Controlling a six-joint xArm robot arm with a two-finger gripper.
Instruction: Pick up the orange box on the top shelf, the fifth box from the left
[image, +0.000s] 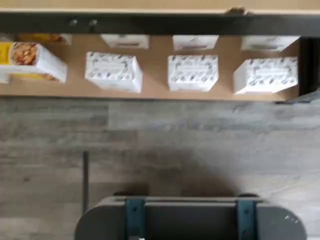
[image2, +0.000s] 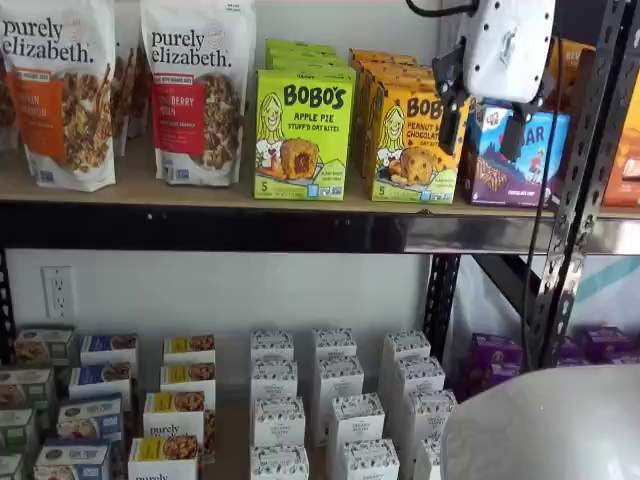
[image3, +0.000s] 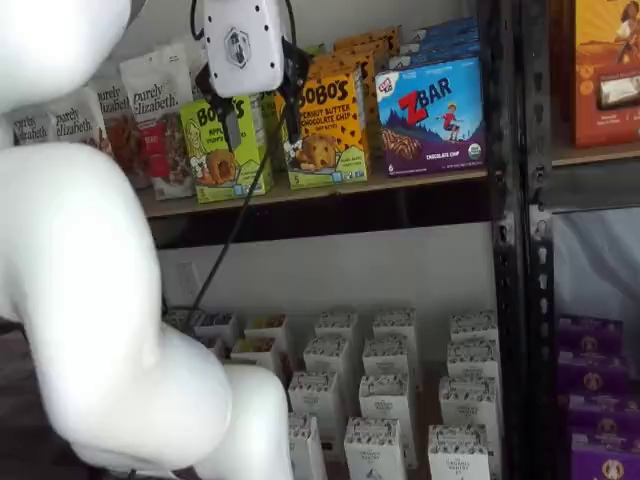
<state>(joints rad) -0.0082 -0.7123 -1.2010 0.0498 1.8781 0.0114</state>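
Observation:
The orange box (image2: 412, 140) is a yellow-orange Bobo's peanut butter chocolate chip carton. It stands upright on the top shelf (image2: 180, 190), a tan board with a black front rail, and shows in both shelf views (image3: 325, 120). Several like cartons stand behind it. My gripper (image3: 260, 122) hangs in front of the shelf, apart from the boxes, with a plain gap between its black fingers and nothing in them. In a shelf view it (image2: 482, 118) overlaps the orange box's right edge. The wrist view shows neither the orange box nor the gripper.
A lime-green Bobo's apple pie carton (image2: 303, 130) stands left of the orange box and a blue ZBar box (image3: 430, 115) right of it. Granola bags (image2: 195, 90) stand further left. Small white boxes (image: 192, 72) fill the lower level. A black upright (image2: 580, 180) stands at the right.

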